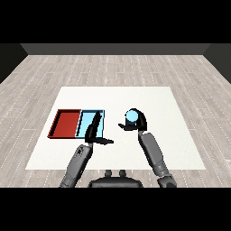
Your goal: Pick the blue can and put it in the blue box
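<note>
The blue can (131, 117) is a light blue cylinder seen from above, right of the table's middle. My right hand (139, 122) is curled round it, fingers wrapping its far and right side and the thumb along its near side, pointing left. The light blue tray (85, 118) lies left of centre, with the red tray (66, 123) touching its left side. My left hand (94, 131) hovers over the blue tray's near right part with straight fingers pointing away and the thumb stuck out to the right; it holds nothing.
The white table (153, 99) stretches around both trays. Beyond its edges is grey wooden floor (113, 67). The two forearms come in from the lower corners.
</note>
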You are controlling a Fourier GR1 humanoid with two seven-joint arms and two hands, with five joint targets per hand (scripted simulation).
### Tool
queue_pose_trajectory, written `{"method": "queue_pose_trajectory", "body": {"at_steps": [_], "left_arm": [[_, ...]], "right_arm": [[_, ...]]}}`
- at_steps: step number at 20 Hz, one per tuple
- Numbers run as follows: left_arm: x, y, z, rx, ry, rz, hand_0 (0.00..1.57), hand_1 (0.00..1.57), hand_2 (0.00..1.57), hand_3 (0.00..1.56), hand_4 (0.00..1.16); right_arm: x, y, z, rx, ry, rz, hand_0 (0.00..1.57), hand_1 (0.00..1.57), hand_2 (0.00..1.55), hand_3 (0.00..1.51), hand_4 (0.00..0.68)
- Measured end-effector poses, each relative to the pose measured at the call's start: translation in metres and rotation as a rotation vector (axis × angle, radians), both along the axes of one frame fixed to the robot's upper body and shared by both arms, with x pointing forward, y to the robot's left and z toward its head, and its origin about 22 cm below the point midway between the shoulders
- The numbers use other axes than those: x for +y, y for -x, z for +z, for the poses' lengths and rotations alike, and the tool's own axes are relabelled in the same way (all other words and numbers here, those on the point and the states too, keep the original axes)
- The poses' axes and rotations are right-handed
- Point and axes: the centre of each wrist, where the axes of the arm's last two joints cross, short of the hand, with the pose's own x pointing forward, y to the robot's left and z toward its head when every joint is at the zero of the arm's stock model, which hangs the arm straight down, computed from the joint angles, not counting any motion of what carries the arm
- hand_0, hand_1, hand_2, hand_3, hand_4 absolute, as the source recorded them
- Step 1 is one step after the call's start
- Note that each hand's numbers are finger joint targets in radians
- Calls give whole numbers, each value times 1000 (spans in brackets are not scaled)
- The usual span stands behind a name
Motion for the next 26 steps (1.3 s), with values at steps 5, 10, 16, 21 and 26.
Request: {"method": "queue_pose_trajectory", "body": {"at_steps": [5, 10, 16, 21, 26], "left_arm": [[-19, 2, -6, 15, -15, -24, 0, 0, 0, 0, 0], [-31, -5, -6, 40, -28, -30, 0, 0, 0, 0, 0], [-49, -13, -16, 75, -20, -43, 0, 0, 0, 0, 0], [-61, -14, -21, 97, -20, -60, 0, 0, 0, 0, 0], [-66, -15, -28, 109, -11, -64, 0, 0, 0, 0, 0]], "right_arm": [[19, 6, 4, -9, -19, 29, 1450, 1450, 1464, 1374, 550], [27, 3, 2, -7, -20, 50, 1434, 1434, 1462, 1367, 558], [34, 6, 8, -8, -40, 80, 1449, 1449, 1470, 1379, 557], [42, 5, 7, -4, -43, 106, 1438, 1438, 1464, 1373, 564], [49, 10, 4, -10, -47, 121, 1446, 1446, 1464, 1374, 555]]}}
